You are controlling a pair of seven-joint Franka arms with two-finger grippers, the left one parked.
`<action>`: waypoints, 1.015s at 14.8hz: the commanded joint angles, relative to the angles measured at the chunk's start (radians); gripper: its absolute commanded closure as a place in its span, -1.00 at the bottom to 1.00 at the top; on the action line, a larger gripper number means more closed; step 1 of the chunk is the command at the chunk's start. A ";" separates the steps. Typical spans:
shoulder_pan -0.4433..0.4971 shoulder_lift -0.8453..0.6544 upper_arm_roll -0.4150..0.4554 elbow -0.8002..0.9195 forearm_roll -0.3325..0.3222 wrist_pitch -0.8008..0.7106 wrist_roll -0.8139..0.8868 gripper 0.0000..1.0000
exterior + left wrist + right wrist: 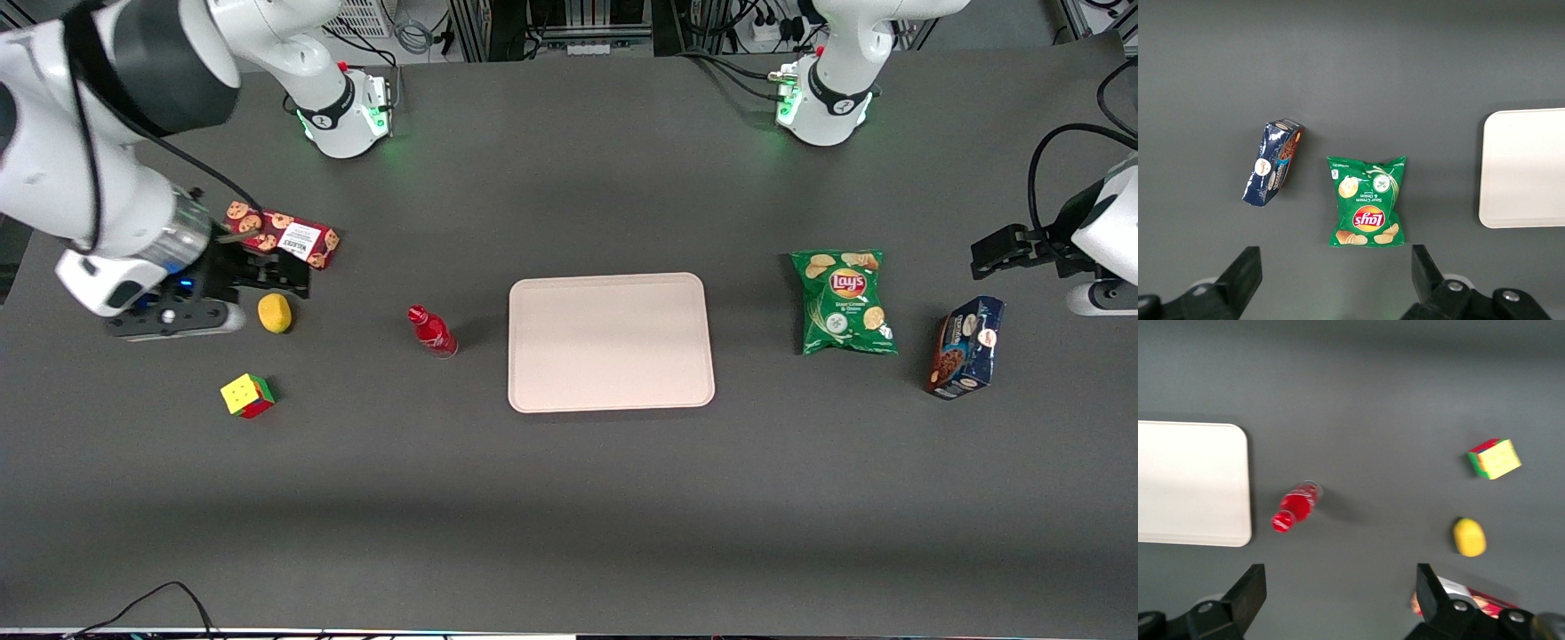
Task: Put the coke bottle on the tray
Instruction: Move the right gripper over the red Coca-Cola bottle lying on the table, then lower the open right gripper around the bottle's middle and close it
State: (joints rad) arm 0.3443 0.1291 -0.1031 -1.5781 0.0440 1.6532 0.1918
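A dark grey matte bench (569, 498) carries everything, with 2 white arm bases and cable bundles along the edge farthest from the front camera. The widest bare stretch of bench runs along the edge nearest that camera. The large flat pale beige-pink rectangular tray (611, 342) lies at mid-bench with nothing on it. The small slim red coke bottle with a red cap (432, 332) stands on the bench just beside the tray, toward the working arm's end, not touching it; open bench surrounds it. Farther toward that end sit a yellow lemon (275, 313), a multicoloured puzzle cube (247, 395) nearer the camera, and a red cookie box (283, 234). The end effector (1338, 597) hovers above the bench over the lemon and cookie box, well apart from the bottle, its 2 black fingers (1250, 590) spread wide with nothing between them. Toward the parked arm's end lie a green crisp bag (844, 301) and a dark blue cookie box (965, 347).
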 commanded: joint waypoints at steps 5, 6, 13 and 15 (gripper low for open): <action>-0.002 -0.106 0.120 -0.413 0.027 0.361 0.145 -1.00; -0.002 -0.106 0.137 -0.442 0.025 0.388 0.167 -1.00; -0.002 -0.051 0.186 -0.534 0.019 0.542 0.221 -1.00; 0.002 -0.025 0.191 -0.534 0.014 0.565 0.227 -1.00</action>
State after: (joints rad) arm 0.3455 0.0776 0.0735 -2.1021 0.0546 2.1705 0.3835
